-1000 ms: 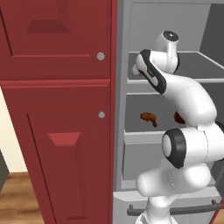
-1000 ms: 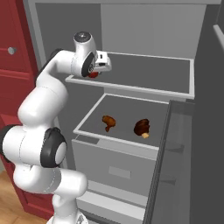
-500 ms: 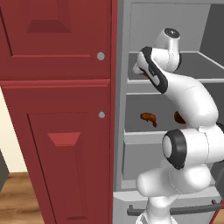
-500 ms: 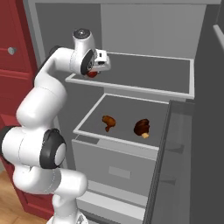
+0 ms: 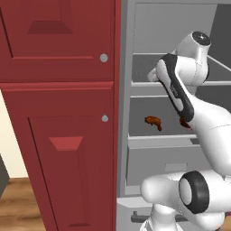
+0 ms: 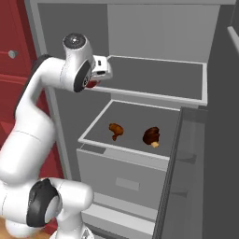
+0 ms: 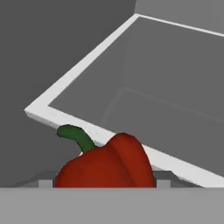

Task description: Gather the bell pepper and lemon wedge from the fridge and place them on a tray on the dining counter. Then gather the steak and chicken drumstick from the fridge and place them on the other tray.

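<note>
Even, flat, shadowless rendered light

Red bell pepper (image 7: 107,164) with green stem, low in view. Behind it, a white-edged grey fridge shelf (image 7: 78,121).

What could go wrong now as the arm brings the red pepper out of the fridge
The bell pepper sits close to the shelf's white front edge, so it might clip that edge and slip from the gripper. Lower down, the drumstick and steak lie on the lower shelf, where a dropped pepper could land.
</note>
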